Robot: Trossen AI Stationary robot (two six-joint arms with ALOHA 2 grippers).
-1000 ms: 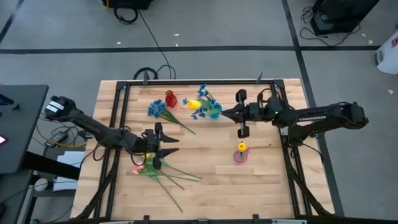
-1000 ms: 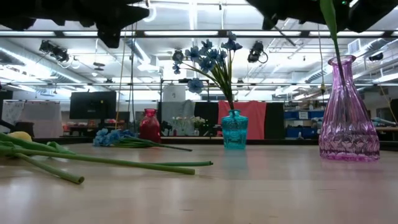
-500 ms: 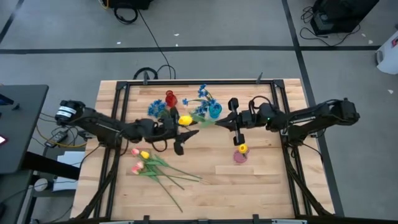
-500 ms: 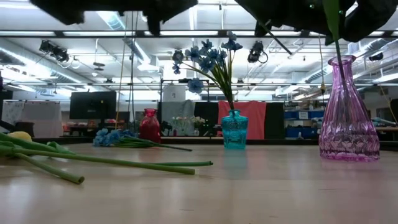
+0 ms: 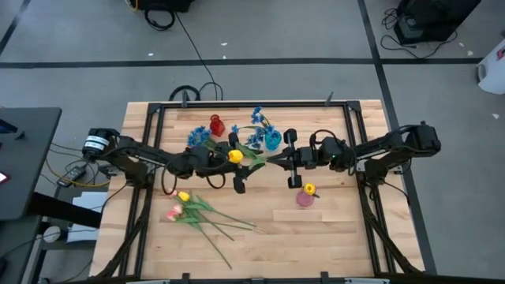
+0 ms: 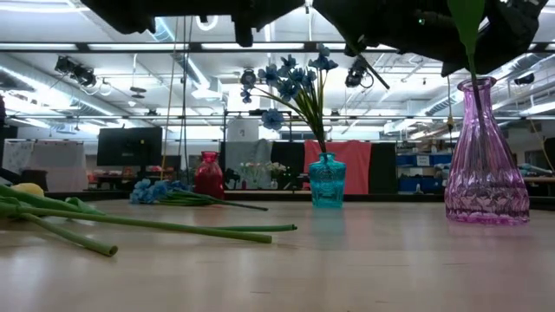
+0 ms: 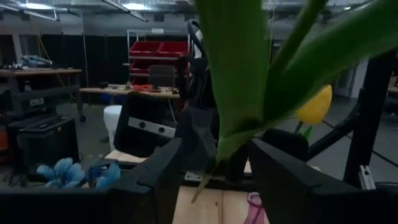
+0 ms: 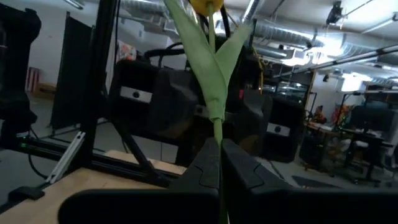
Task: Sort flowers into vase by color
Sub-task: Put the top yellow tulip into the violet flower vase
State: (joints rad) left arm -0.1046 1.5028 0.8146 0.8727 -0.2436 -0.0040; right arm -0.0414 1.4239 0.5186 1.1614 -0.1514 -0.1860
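A yellow tulip (image 5: 234, 156) hangs above the table's middle with my right gripper (image 8: 217, 149) shut on its stem. My left gripper (image 7: 214, 155) faces it from the left, open. Its fingers stand on either side of the tulip's green leaves (image 7: 236, 81) without touching them. The pink vase (image 5: 304, 199) holds another yellow tulip (image 5: 308, 188). The blue vase (image 5: 272, 142) holds blue blossoms (image 6: 295, 82). The red vase (image 5: 216, 125) stands at the far left, loose blue flowers (image 5: 197, 138) lying beside it. Pink and yellow tulips (image 5: 197, 213) lie on the wood at the near left. My right gripper pinches the tulip's stem (image 8: 217, 134) just below the leaves, between its two fingers. The fingers come about level from the table's right. The tulip sticks out past the fingertips toward the left, blossom end (image 8: 205, 5) foremost, lifted clear of the table.
A black frame (image 5: 158, 110) runs round the wooden tabletop. The three vases stand in the far and right part of the table. The loose tulips' long stems (image 6: 130, 224) stretch across the near left. Bare wood (image 5: 316, 237) lies at the near right.
My left gripper has risen from the pile of loose tulips and gone toward the table's far right, up to the held tulip. My right gripper has carried that tulip toward the table's left and a little down, so the blossom now lies over my left gripper.
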